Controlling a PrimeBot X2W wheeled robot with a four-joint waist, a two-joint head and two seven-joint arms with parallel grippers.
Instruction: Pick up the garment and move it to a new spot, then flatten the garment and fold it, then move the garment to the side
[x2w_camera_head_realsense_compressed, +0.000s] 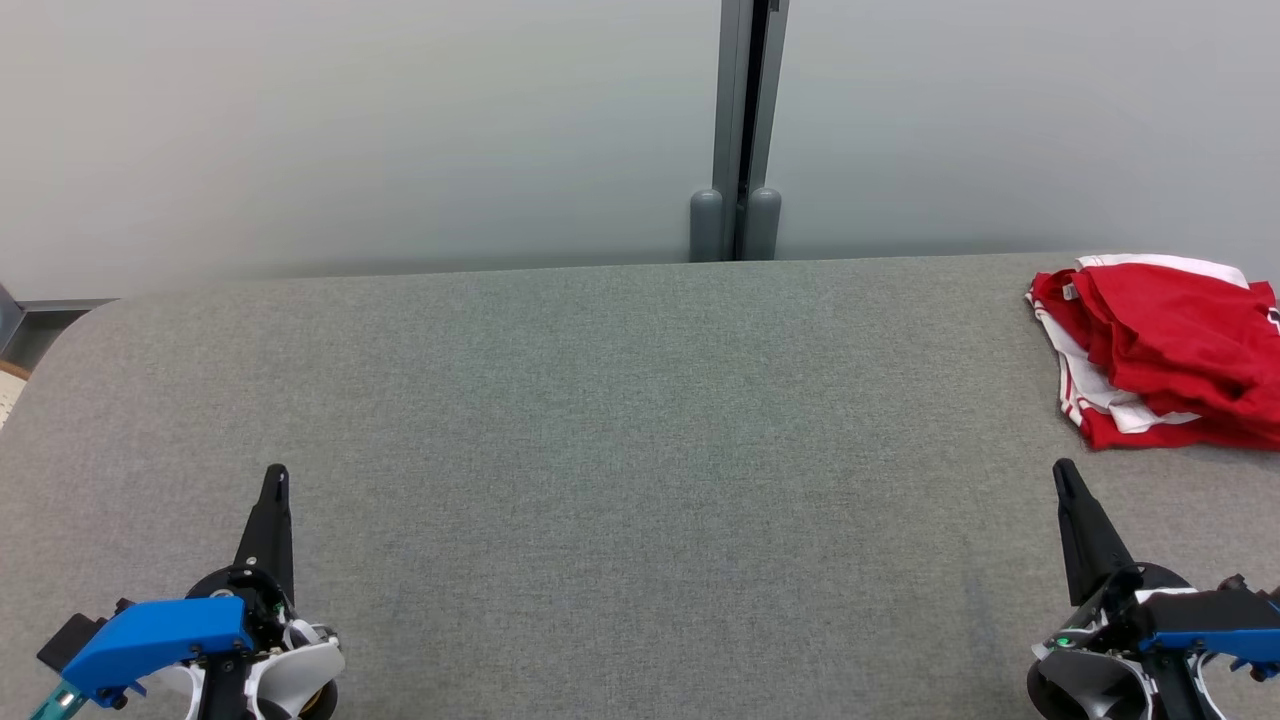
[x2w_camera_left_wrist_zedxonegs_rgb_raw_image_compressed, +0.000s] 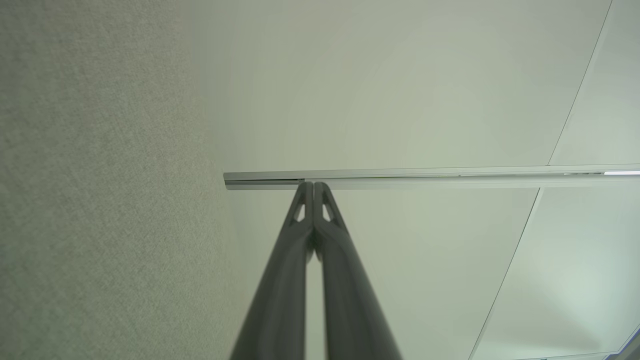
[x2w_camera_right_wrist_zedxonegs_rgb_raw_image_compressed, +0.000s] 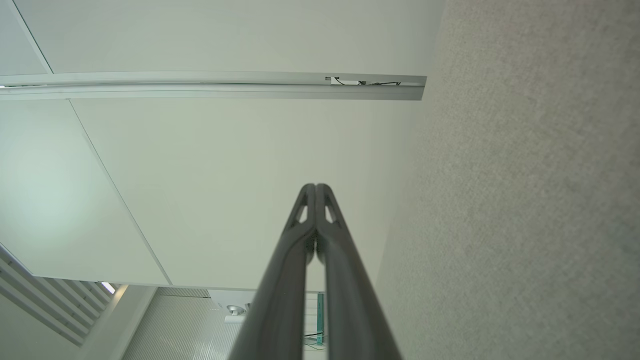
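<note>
The garment (x2w_camera_head_realsense_compressed: 1170, 350), red with white trim, lies folded in a loose stack at the far right of the grey fabric table (x2w_camera_head_realsense_compressed: 620, 420), partly cut off by the frame's right edge. My left gripper (x2w_camera_head_realsense_compressed: 276, 472) hovers at the lower left, shut and holding nothing. My right gripper (x2w_camera_head_realsense_compressed: 1062, 467) sits at the lower right, shut and holding nothing, a short way in front of the garment and apart from it. In the left wrist view my left gripper (x2w_camera_left_wrist_zedxonegs_rgb_raw_image_compressed: 313, 185) has its fingertips pressed together. The right wrist view shows the right gripper (x2w_camera_right_wrist_zedxonegs_rgb_raw_image_compressed: 316, 186) the same way.
A pale wall with a grey vertical post (x2w_camera_head_realsense_compressed: 742, 130) stands behind the table's far edge. The table's rounded left corner (x2w_camera_head_realsense_compressed: 90, 320) shows at the left. Both wrist views look along the wall panels with the grey fabric beside them.
</note>
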